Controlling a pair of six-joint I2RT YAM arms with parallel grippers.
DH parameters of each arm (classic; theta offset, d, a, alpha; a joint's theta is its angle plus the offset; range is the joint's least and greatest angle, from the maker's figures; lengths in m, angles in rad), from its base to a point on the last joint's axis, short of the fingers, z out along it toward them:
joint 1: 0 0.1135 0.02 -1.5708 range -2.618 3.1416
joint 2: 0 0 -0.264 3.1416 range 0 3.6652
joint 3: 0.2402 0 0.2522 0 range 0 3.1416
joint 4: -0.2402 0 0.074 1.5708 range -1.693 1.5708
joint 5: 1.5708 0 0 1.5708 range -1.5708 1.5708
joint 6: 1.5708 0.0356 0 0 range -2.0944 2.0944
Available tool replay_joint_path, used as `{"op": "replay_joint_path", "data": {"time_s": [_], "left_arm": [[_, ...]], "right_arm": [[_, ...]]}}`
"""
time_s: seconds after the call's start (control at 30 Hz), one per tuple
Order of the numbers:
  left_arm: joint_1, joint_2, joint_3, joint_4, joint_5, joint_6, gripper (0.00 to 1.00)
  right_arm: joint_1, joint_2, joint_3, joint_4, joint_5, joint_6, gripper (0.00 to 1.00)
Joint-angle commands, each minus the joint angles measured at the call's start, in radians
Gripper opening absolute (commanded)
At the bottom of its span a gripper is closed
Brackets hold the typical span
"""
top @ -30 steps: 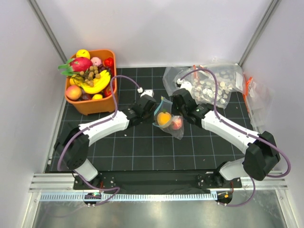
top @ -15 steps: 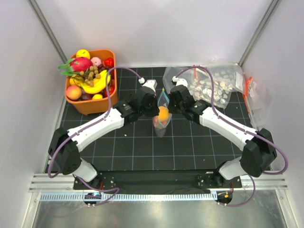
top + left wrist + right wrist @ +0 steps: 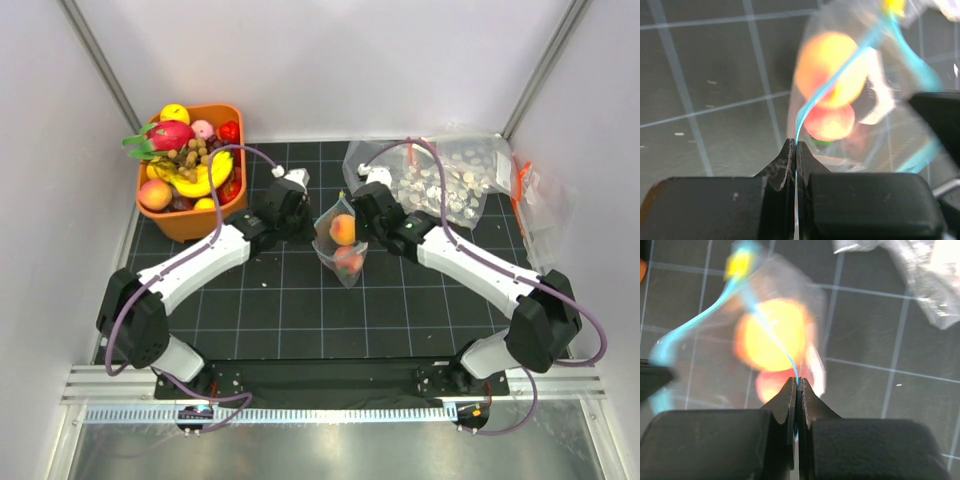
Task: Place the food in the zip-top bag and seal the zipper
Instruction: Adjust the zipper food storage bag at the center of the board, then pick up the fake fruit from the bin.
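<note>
Above the black gridded table (image 3: 300, 310), left gripper (image 3: 796, 145) and right gripper (image 3: 796, 382) pinch tight the teal-blue zipper strip (image 3: 798, 125) of a clear plastic bag (image 3: 345, 276) holding two round toy fruits (image 3: 342, 229)

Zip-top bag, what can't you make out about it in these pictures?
Whether the zipper is sealed: blurred in both wrist views, its pinched spots covered by the left gripper and right gripper, too small from above.
The pink-red fruit: blurred, partly behind the orange fruit in both wrist views.
Whether the zip-top bag touches the floor: the top view cannot show height.
</note>
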Motion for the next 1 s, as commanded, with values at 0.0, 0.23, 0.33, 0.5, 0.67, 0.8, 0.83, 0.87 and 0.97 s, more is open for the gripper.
{"op": "replay_joint_path", "data": {"time_s": [0.0,0.23,0.33,0.5,0.67,0.8,0.83,0.87,0.97], "left_arm": [[-0.040,0.039,0.051,0.038,0.084,-0.007,0.00],[-0.037,0.002,0.045,0.056,0.085,0.011,0.00],[-0.037,0.018,0.062,0.053,0.087,0.019,0.00],[0.000,0.010,0.040,0.024,0.095,0.017,0.20],[0.051,-0.097,0.036,-0.037,-0.014,0.057,0.57],[0.110,-0.191,0.105,-0.195,-0.160,0.095,0.95],[0.139,-0.211,0.102,-0.211,-0.172,0.098,0.99],[0.205,-0.247,0.099,-0.225,-0.191,0.099,1.00],[0.366,-0.290,0.101,-0.275,-0.221,0.112,0.99]], "right_arm": [[0.058,0.032,0.058,-0.003,0.030,-0.010,0.01],[0.052,0.017,0.053,-0.009,0.072,-0.030,0.01],[0.052,0.029,0.059,0.000,0.043,-0.026,0.01],[0.052,0.037,0.059,-0.011,0.075,-0.026,0.01],[0.049,0.037,0.045,-0.003,0.081,-0.015,0.01],[0.043,0.032,0.015,0.030,0.066,0.000,0.01],[0.043,0.032,0.010,0.035,0.063,0.005,0.01],[0.041,0.031,0.009,0.043,0.056,0.004,0.01],[0.041,0.031,-0.007,0.066,0.047,0.007,0.01]]}}
